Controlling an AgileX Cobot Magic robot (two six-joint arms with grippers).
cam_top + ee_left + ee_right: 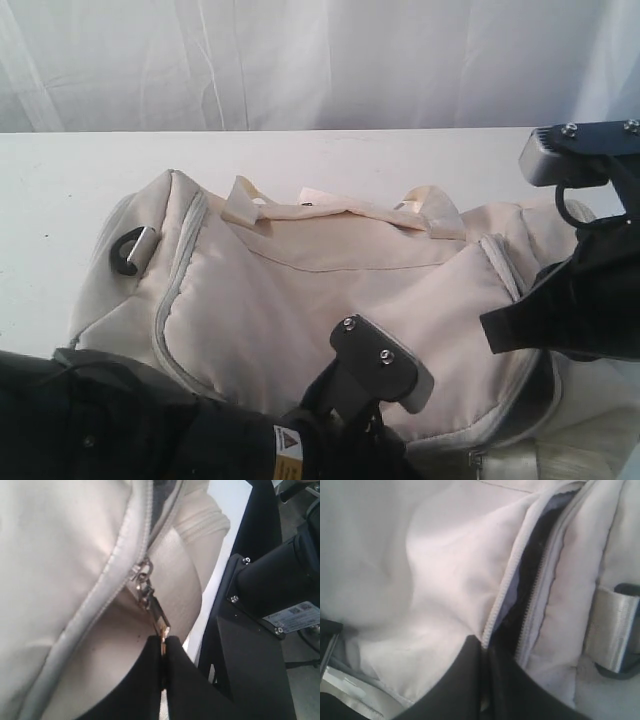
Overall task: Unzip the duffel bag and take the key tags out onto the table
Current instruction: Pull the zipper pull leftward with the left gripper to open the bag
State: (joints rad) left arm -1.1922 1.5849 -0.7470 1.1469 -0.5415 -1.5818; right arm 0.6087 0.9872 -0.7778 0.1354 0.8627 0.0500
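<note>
The large cream fabric duffel bag (300, 290) lies on the white worktop (60, 200), its grey zipper (502, 587) partly open. The left hand (163, 649) pinches the metal zipper pull (157, 615), and the right hand (484, 652) clamps the opening's edge. The key tags are unseen and not yet out.

No legible text; only a warning-triangle sticker (287, 441) on the left arm (120, 420) and a white printed label on a black robot part.

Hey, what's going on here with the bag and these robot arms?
Two robot arms are at work on a cream duffel bag lying on the white table. The left gripper is shut on the metal zipper pull, while the right gripper pinches the bag's fabric edge beside the zipper. The zipper is partly open there, showing dark lining. No key tags are visible yet.
</note>
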